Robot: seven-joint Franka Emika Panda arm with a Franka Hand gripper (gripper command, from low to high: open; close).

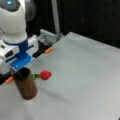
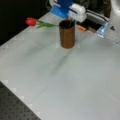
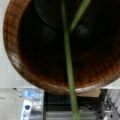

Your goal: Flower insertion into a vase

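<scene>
The vase [image 1: 26, 86] is a brown wood-look cylinder standing upright on the grey table in both front views, its dark mouth facing up [image 2: 67, 33]. A flower with a red head [image 1: 45, 74] leans out over the rim, its green stem [image 2: 46, 24] running from the head to the vase's mouth. In the wrist view the stem [image 3: 68, 62] crosses the dark hollow of the vase [image 3: 22, 67] from top to bottom. My gripper [image 1: 20, 68] hangs directly over the vase's mouth, almost at the rim [image 2: 67, 18]; its orange fingertips are spread open on either side of the mouth.
My gripper's orange-tipped fingers are held open above the table. A black perforated board [image 2: 15, 107] borders the table at a front view's bottom left. The grey tabletop [image 1: 82, 82] stretches away from the vase.
</scene>
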